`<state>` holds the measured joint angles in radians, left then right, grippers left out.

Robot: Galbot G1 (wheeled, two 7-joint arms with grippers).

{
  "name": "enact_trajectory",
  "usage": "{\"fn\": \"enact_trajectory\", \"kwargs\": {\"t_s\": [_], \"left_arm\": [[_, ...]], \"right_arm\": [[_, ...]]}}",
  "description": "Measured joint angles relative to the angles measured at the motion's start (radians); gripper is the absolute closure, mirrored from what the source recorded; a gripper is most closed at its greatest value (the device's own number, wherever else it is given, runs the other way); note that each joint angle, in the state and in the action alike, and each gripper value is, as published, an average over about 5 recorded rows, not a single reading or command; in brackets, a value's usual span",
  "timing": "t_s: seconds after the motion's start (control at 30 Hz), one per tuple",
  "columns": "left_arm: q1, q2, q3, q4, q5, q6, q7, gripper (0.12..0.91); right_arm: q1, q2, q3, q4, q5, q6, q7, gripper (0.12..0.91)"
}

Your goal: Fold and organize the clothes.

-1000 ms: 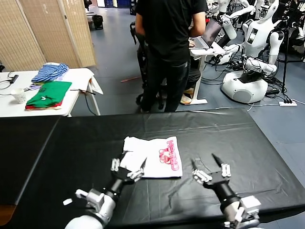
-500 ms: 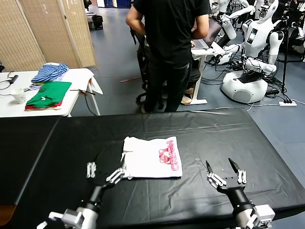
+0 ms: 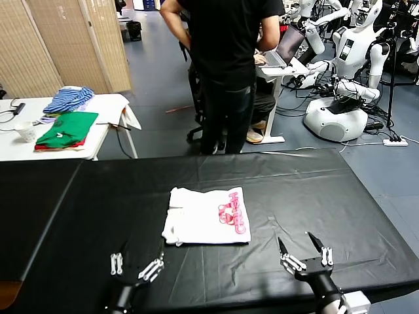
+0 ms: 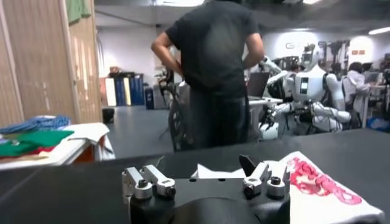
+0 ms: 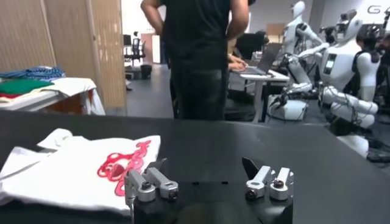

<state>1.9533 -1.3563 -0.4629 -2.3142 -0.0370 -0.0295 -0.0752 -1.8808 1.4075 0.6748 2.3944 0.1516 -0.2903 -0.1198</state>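
Observation:
A folded white T-shirt (image 3: 196, 226) with a pink logo (image 3: 233, 212) lies flat in the middle of the black table (image 3: 340, 196). My left gripper (image 3: 137, 260) hovers open near the table's front edge, short of the shirt's near left corner and apart from it. On the other side, my right gripper (image 3: 296, 243) stands open, with bare black cloth between its fingers. The left wrist view shows the open left gripper (image 4: 202, 159) with the T-shirt (image 4: 323, 195) just beyond it. The right wrist view shows the open right gripper (image 5: 204, 163) beside the T-shirt (image 5: 73, 173).
A person in black (image 3: 226, 65) stands just behind the table's far edge. To the far left, a white side table (image 3: 105, 104) carries folded green and red garments (image 3: 65, 129) and a blue striped one (image 3: 69, 98). White robots (image 3: 347, 78) stand at the back right.
Both grippers have drawn back toward the near edge. The left one has left the shirt's near left corner. The shirt lies where it was; the person has shifted slightly.

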Motion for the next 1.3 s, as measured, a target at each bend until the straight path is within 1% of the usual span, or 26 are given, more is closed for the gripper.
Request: {"fn": "enact_trajectory", "kwargs": {"t_s": [0.1, 0.3, 0.6, 0.73, 0.83, 0.93, 1.3], "left_arm": [[0.014, -0.003, 0.0, 0.001, 0.003, 0.013, 0.0, 0.123], [0.017, -0.01, 0.003, -0.005, 0.007, 0.043, -0.014, 0.123], [0.014, -0.013, 0.005, 0.004, -0.008, 0.027, 0.006, 0.123], [0.014, -0.014, 0.002, 0.009, -0.007, 0.018, 0.01, 0.123], [0.017, -0.016, -0.006, 0.01, -0.004, 0.011, 0.023, 0.123], [0.019, -0.018, -0.011, 0.008, -0.003, 0.012, 0.034, 0.123], [0.013, -0.017, -0.005, 0.002, -0.004, 0.018, 0.042, 0.123]], "right_arm": [[-0.002, 0.0, -0.004, -0.002, 0.0, -0.006, 0.0, 0.118], [-0.002, 0.0, -0.003, -0.002, 0.003, -0.005, -0.002, 0.118], [-0.008, 0.009, -0.012, -0.001, -0.002, 0.007, 0.004, 0.118], [-0.009, 0.013, -0.009, 0.0, -0.002, 0.011, 0.018, 0.118], [-0.014, 0.016, -0.014, 0.004, -0.002, 0.015, 0.027, 0.118], [-0.022, 0.022, -0.021, 0.009, -0.006, 0.017, 0.029, 0.118], [-0.041, 0.035, -0.029, 0.018, -0.019, 0.019, 0.029, 0.118]]}}
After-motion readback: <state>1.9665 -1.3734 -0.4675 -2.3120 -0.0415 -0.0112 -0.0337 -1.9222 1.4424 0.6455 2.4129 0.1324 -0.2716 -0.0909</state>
